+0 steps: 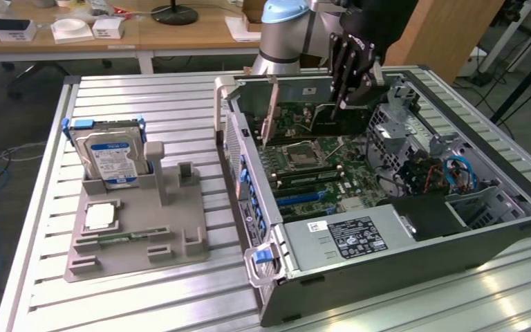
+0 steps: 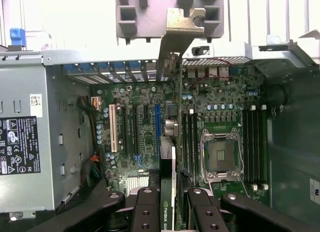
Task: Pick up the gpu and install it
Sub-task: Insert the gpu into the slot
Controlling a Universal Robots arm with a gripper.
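A: Where's the gpu [image 2: 173, 177]?
B: Edge-on above the motherboard [image 2: 135, 132], inside the open computer case [image 1: 386, 277]. The gripper [image 2: 172, 214] has its fingers [image 2: 147, 212] clamped on the upper edge.
A: Delicate?
B: Light, stiff, fragile, I'd say. Best held by the bare edge. One gpu, one hard drive [image 1: 108, 159] on the counter [image 1: 44, 277], at the case's nine o'clock.

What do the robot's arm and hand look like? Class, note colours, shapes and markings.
The arm is a rounded silver-grey tube with a light blue cap at its joint. The hand is black. Its fingers are flat, jointed links dotted with round bolt holes. No lettering can be made out on either.
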